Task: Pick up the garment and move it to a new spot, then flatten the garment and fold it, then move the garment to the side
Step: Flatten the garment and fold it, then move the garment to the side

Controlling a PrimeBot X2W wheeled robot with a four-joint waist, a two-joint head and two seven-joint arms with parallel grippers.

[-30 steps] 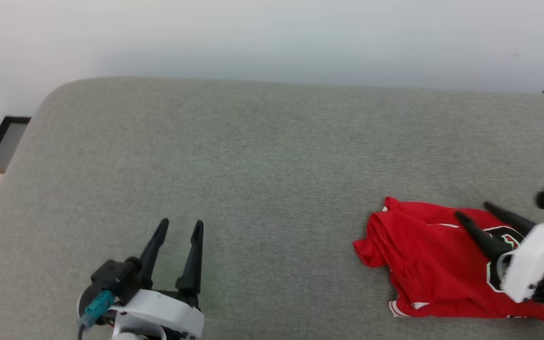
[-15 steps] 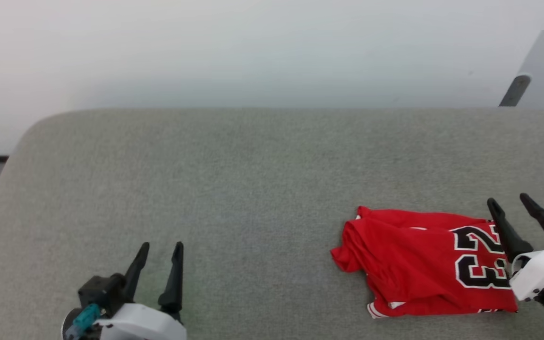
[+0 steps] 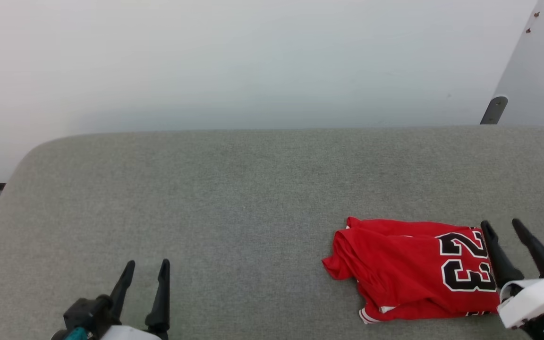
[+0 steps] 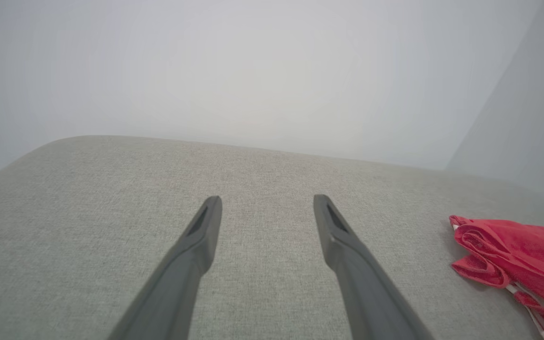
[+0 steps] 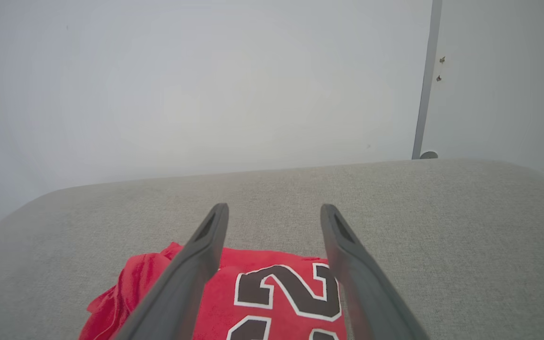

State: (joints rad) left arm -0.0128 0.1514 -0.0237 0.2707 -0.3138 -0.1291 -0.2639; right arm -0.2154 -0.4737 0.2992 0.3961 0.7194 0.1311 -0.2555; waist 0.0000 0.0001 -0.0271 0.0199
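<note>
Garment (image 3: 404, 274) lies folded, "23" up, on the near right of the grey counter (image 3: 234, 198). Right pincer (image 3: 500, 223) is spread over its right edge, holding nothing; left pincer (image 3: 148, 262) is spread, well apart.

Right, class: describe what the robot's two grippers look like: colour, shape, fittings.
The left gripper and right gripper each have two long black jaws tapering to narrow tips, with a slot-like recess near each tip. The right's rise from a rounded white casing. A teal plug sits by the left one's black base.
</note>
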